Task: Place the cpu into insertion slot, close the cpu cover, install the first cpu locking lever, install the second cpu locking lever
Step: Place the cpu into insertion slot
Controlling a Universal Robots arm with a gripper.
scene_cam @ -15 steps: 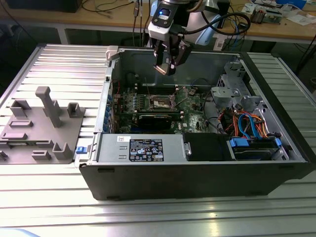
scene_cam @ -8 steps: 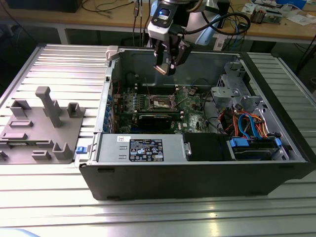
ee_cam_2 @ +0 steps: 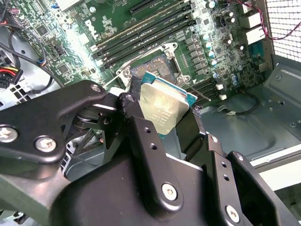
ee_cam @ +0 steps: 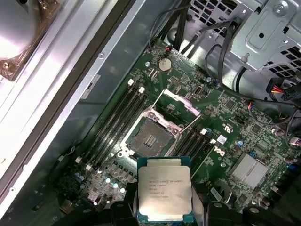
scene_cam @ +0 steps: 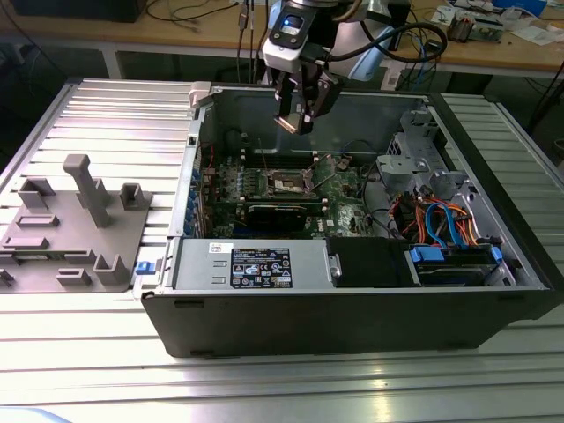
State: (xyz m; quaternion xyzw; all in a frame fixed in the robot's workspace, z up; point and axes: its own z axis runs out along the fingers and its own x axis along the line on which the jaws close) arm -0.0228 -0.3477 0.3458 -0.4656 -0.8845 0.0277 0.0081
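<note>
Gripper (scene_cam: 295, 119) pinches the cpu (ee_cam: 164, 194) by two opposite edges, holding it above the insertion slot (ee_cam: 151, 137) and well clear of it; the cpu cover (ee_cam: 176, 104) stands tipped open at the slot's edge. A chip lowered skewed, or slipping in so narrow a grip, could bend the slot's contacts. Around the slot: green motherboard (ee_cam: 237, 125), open computer case (scene_cam: 352, 308), ribbed aluminium table (scene_cam: 97, 106), wooden workbench (scene_cam: 511, 55) beyond
</note>
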